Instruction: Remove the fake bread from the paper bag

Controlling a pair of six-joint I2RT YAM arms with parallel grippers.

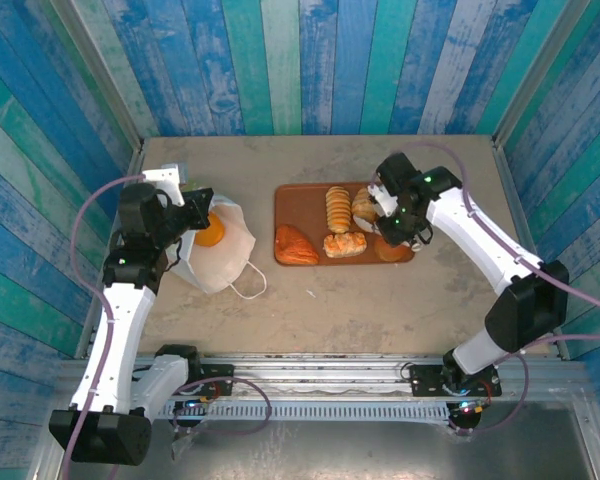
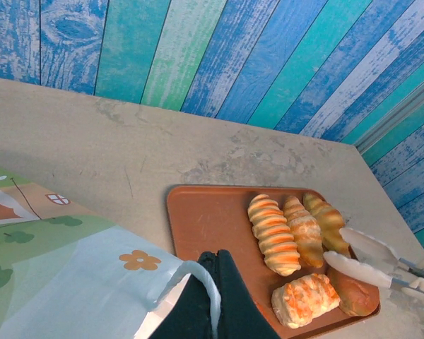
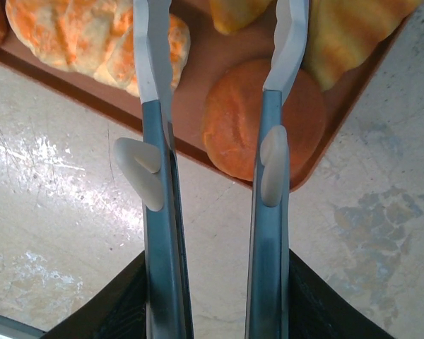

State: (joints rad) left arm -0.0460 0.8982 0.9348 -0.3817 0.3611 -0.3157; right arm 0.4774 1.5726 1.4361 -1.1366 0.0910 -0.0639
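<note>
Top external view: six pieces of fake bread (image 1: 337, 210) lie on the tray (image 1: 298, 200). One orange piece (image 1: 211, 232) sits in the mouth of the paper bag (image 1: 220, 265), which lies on its side just left of the tray.

The left gripper (image 1: 185, 212) is closed, apparently pinching the bag's rim to keep the mouth open. The right gripper (image 1: 400, 218) is clamped on a pair of tongs (image 3: 159, 212). The tong tips stand apart and hold nothing. They reach past the round bun (image 3: 230, 120) at the tray's corner toward the long rolls; contact cannot be confirmed.

Risks noted:
1. The bun lies against the tray's lip. A tip dragged across it on withdrawal could push it onto the table (image 1: 380, 310).
2. The rim pinch is on thin paper. A slip or tear would let the mouth collapse over the orange piece.
3. Tongs entering the bag could snag the loop handle (image 1: 248, 290) and drag the bag.
4. A rounded piece gripped off centre could squirt free.
</note>
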